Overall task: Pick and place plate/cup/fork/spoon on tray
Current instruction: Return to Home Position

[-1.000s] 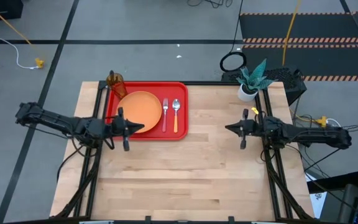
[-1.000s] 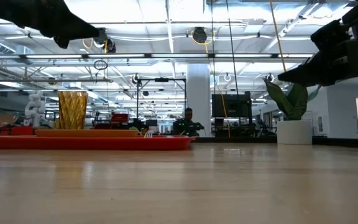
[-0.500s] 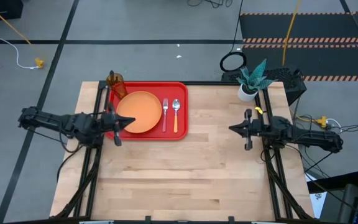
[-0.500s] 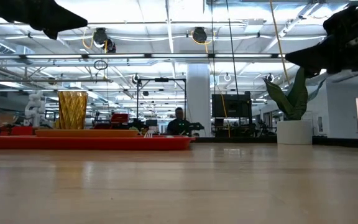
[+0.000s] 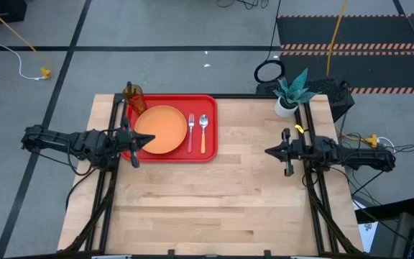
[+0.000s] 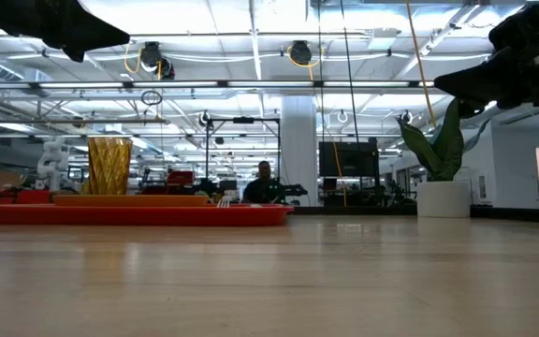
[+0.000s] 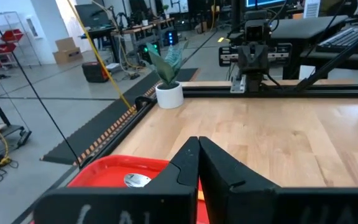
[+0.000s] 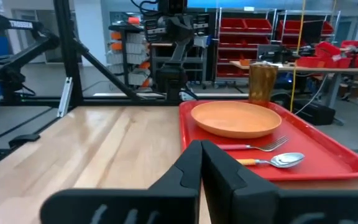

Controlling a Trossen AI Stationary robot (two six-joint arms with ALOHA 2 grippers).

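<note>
The red tray (image 5: 210, 155) lies at the table's far left. On it rest the orange plate (image 5: 162, 129), the fork (image 5: 191, 132) with its red-pink handle, the spoon (image 5: 203, 132) with its orange handle, and the amber cup (image 5: 133, 97) standing upright at the tray's far left corner. My left gripper (image 5: 149, 139) is shut and empty, raised over the plate's near left part. My right gripper (image 5: 267, 151) is shut and empty, raised near the table's right edge. The right wrist view shows the plate (image 8: 236, 118), fork (image 8: 253, 147), spoon (image 8: 278, 160) and cup (image 8: 263, 81).
A white pot with a green plant (image 5: 289, 96) stands at the table's far right corner. Bare wood (image 5: 221, 201) fills the middle and near half of the table. A person (image 6: 265, 183) shows far off in the room behind.
My left gripper has drawn back toward the table's left edge, from over the plate's near rim to the plate's near left part. My right gripper has drawn back a little toward the table's right edge. The tableware has stayed in place.
</note>
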